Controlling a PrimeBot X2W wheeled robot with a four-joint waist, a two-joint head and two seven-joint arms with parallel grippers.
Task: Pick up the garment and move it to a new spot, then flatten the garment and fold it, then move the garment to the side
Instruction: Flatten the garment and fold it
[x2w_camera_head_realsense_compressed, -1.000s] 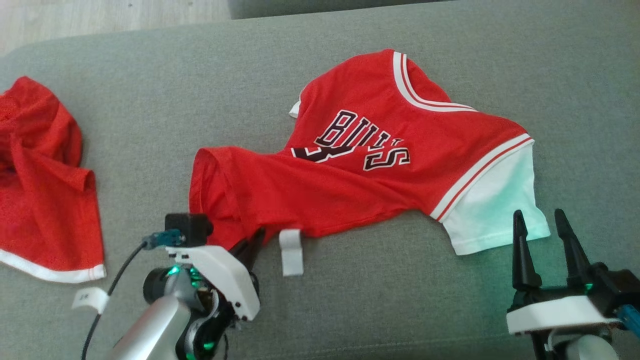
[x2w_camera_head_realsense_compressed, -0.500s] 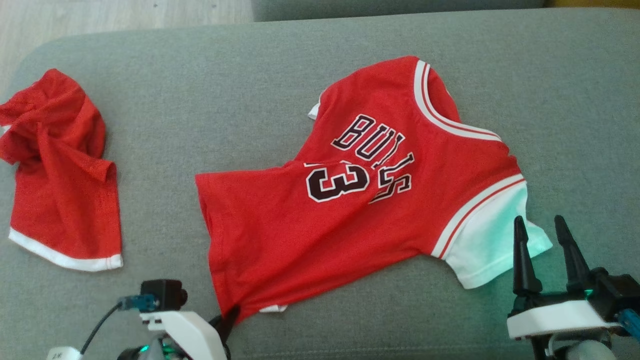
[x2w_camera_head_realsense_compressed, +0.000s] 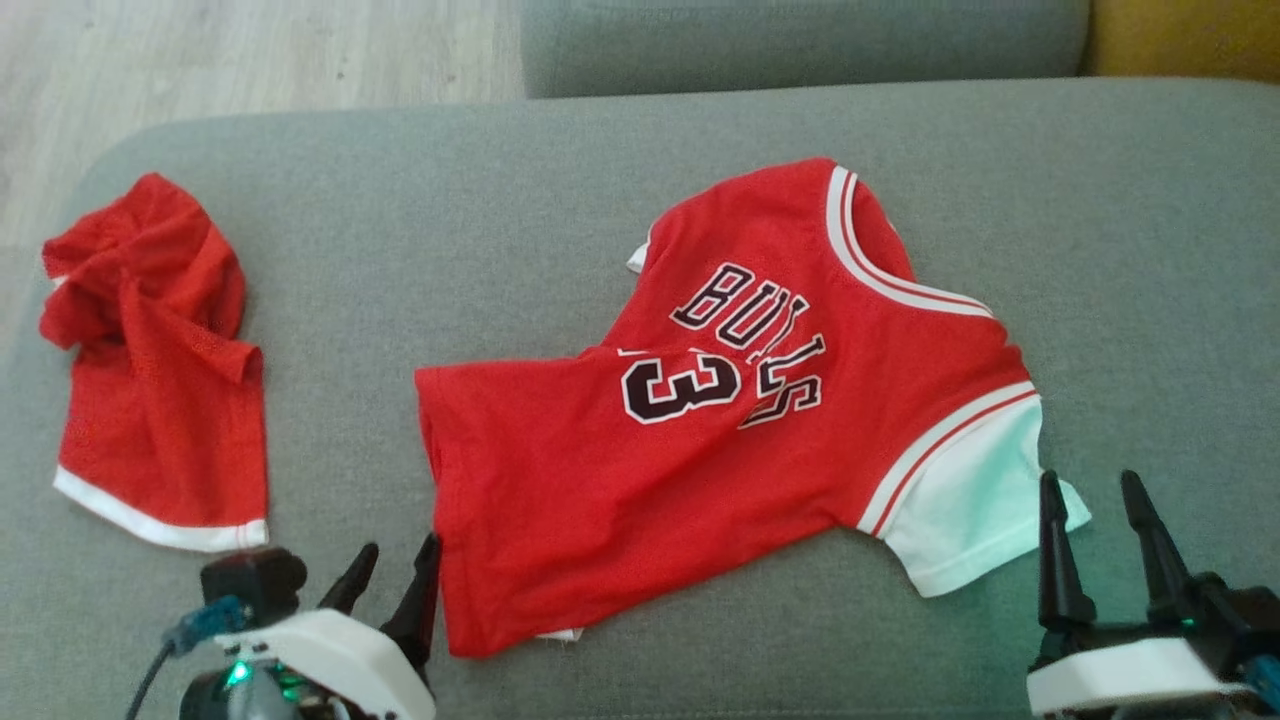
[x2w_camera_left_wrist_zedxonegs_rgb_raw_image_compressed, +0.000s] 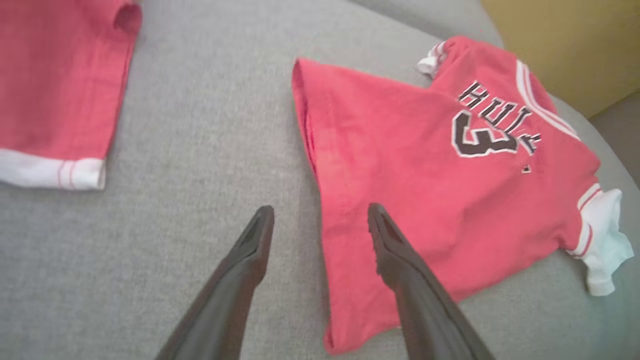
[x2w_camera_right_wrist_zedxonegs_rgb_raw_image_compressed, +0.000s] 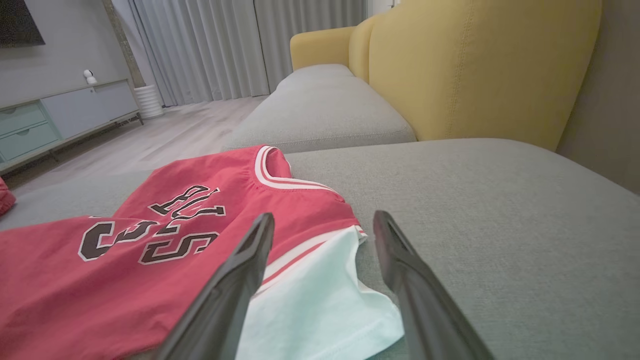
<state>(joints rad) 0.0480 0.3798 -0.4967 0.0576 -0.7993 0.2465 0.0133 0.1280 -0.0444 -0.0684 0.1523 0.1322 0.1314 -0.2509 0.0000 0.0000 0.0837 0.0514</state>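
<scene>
Head view: the red shirt (x2w_camera_head_realsense_compressed: 600, 480) lies spread on the grey sofa (x2w_camera_head_realsense_compressed: 450, 250), number side up. The left gripper (x2w_camera_head_realsense_compressed: 396, 570) stands wide open and empty at its hem corner. The right gripper (x2w_camera_head_realsense_compressed: 1090, 500), also open and empty, sits near the white sleeve. Red shorts (x2w_camera_head_realsense_compressed: 160, 400) lie well apart.

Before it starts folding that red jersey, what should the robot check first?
1. Left jaws not gripping the jersey: ok, open at its hem corner.
2. Right jaws not gripping: ok, open beside the white sleeve.
3. Jersey lying flat: not ok, creased across the lettering.
4. Far sleeve spread out: not ok, mostly tucked under.
5. Other red garment apart from the jersey: ok.
</scene>
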